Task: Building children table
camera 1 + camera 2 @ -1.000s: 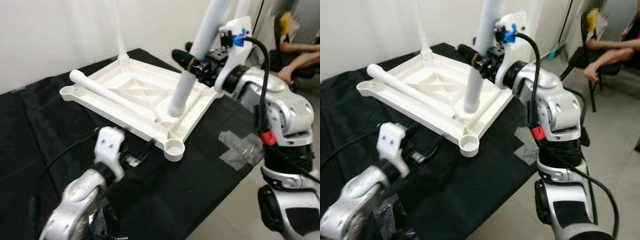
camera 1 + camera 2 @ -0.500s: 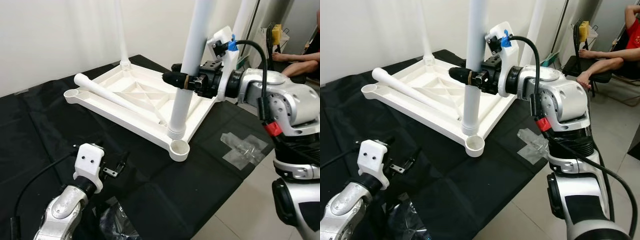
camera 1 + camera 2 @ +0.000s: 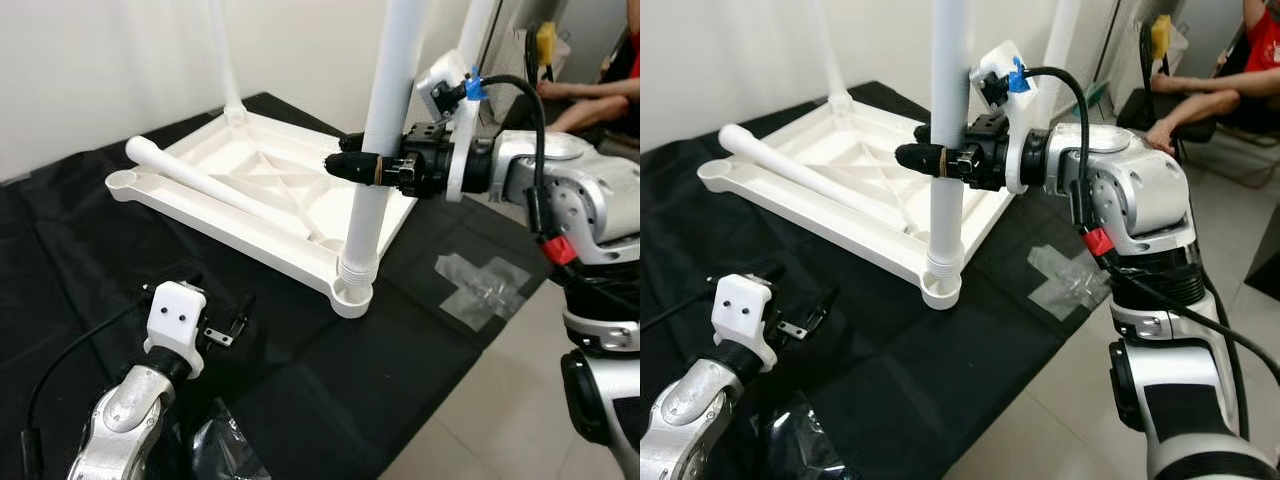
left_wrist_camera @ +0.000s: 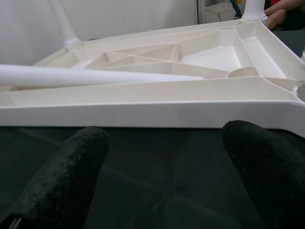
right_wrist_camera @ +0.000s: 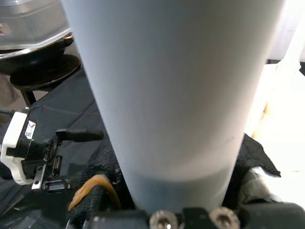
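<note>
An upside-down white table top [image 3: 270, 175] lies on the black cloth. White legs stand upright in its two far corners [image 3: 225, 60] [image 3: 475, 30]. A loose leg [image 3: 195, 177] lies across it. My right gripper [image 3: 362, 167] is shut on another white leg [image 3: 385, 120], held upright with its lower end in the near corner socket [image 3: 352, 292]. In the right wrist view this leg [image 5: 176, 95] sits between the black fingers [image 5: 102, 162]. My left gripper [image 3: 218, 308] hovers low over the cloth, open and holding nothing, a short way in front of the table top's near edge [image 4: 143, 112].
A patch of clear tape [image 3: 480, 285] is stuck on the cloth near the table's right edge, with floor beyond. A crumpled clear bag [image 3: 215, 450] lies by my left arm. A person [image 3: 590, 95] sits on a chair at the far right.
The held leg went from tilted over the panel to upright, and its lower end came down into the near corner socket. My left arm drew back from the table top.
</note>
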Controlling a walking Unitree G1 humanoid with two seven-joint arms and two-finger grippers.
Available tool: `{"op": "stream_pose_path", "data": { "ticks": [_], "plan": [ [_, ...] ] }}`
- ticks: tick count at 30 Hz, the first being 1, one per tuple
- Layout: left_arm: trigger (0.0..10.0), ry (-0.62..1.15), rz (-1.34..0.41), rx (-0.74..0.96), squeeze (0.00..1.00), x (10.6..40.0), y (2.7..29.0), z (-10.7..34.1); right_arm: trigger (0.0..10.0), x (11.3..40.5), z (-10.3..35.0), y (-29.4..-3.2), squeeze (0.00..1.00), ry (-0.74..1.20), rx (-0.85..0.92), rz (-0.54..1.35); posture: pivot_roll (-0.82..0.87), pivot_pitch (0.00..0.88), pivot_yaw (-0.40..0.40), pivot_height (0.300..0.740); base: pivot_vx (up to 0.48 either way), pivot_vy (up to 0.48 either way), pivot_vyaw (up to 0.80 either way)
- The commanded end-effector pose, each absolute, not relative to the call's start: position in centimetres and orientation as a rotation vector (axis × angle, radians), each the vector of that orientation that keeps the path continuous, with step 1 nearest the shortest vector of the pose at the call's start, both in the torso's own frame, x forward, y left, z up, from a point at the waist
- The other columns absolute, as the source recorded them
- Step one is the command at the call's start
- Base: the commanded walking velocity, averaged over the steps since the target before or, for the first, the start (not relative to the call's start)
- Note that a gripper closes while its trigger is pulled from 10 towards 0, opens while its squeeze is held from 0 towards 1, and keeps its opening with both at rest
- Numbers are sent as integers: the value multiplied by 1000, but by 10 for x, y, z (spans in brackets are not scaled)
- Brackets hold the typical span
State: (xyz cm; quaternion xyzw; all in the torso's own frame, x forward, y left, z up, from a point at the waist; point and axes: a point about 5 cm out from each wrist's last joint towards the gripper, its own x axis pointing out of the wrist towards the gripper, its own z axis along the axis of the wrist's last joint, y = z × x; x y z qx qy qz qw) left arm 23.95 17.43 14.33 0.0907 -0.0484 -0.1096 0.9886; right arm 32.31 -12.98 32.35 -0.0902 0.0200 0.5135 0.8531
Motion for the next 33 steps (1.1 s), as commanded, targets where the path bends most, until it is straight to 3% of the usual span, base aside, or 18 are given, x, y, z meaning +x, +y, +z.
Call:
{"op": "stream_pose_path", "data": {
  "ticks": [1, 8, 33],
  "plan": [
    [10000, -97, -203, 195, 0, 239, 176, 141, 10000, 319, 323, -127, 0, 3, -190, 1108, -37, 172, -14, 740, 0, 0, 0],
    [10000, -118, -181, 189, 0, 242, 176, 146, 10000, 314, 310, -123, 0, -57, -240, 1118, -38, 177, -10, 740, 0, 0, 0],
    [10000, -116, -204, 176, 0, 242, 172, 146, 10000, 315, 296, -127, 0, -34, -169, 1071, -34, 182, -12, 740, 0, 0, 0]
  ]
}}
